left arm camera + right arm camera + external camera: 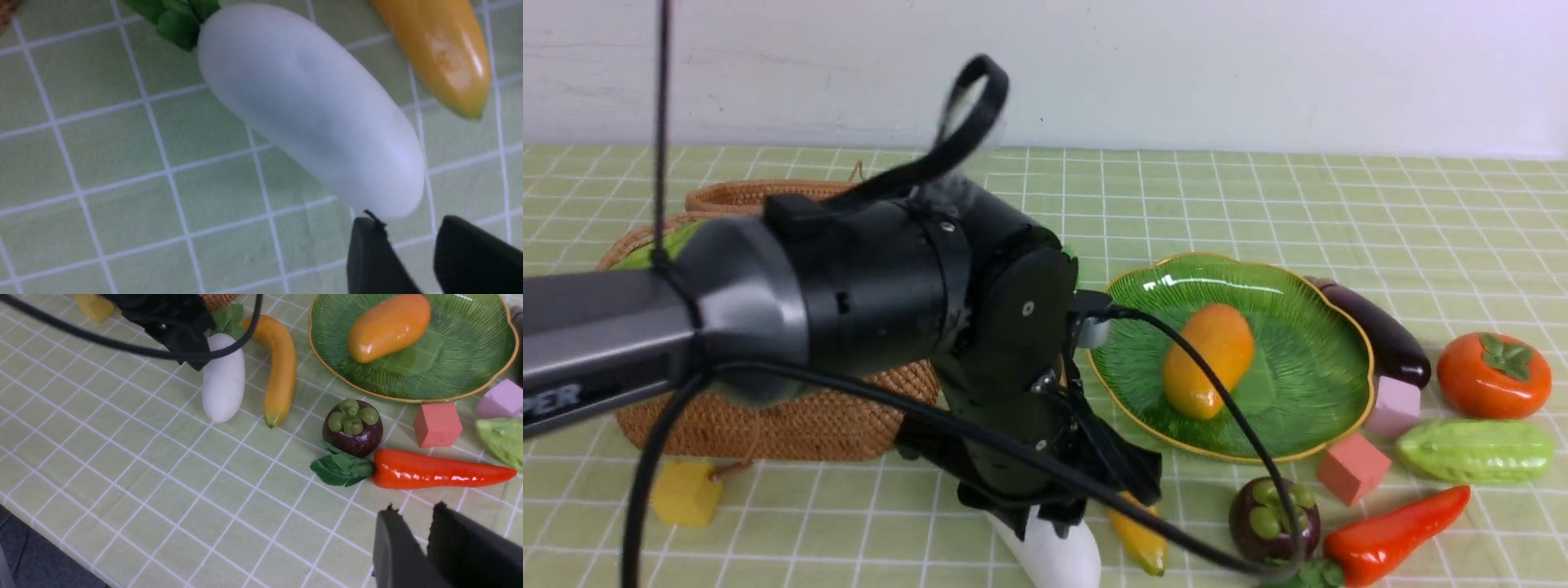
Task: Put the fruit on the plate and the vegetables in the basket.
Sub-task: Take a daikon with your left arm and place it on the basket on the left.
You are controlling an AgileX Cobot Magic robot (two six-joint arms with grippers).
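Tech: Left arm point(849, 310) fills the foreground. What is the status of its gripper?

Operator: Left gripper point(412, 232) points down over the white radish point(1058, 559). Its fingers stand slightly apart, checked tablecloth point(163, 477) shows between them, and nothing is clamped. I cannot tell whether it touches the radish.

Tech: Where are the vegetables?

Operator: The radish lies on the cloth in front of the basket point(768, 425), just beside the banana point(280, 363). The arm hides the inside of the basket. The eggplant point(1380, 331) lies against the far right rim of the plate point(1307, 408). The cucumber point(1474, 449) and the chili point(1396, 535) lie on the cloth to the right of the plate.

Tech: And the fruit?

Operator: The mango point(1207, 371) lies on the plate. The mangosteen point(1272, 518) sits on the cloth beside the chili's leaves. The persimmon point(1493, 374) stands near the eggplant.

Tech: Right gripper?

Operator: Right gripper point(414, 516) hovers near the chili with only a narrow gap between its fingers. It holds nothing.
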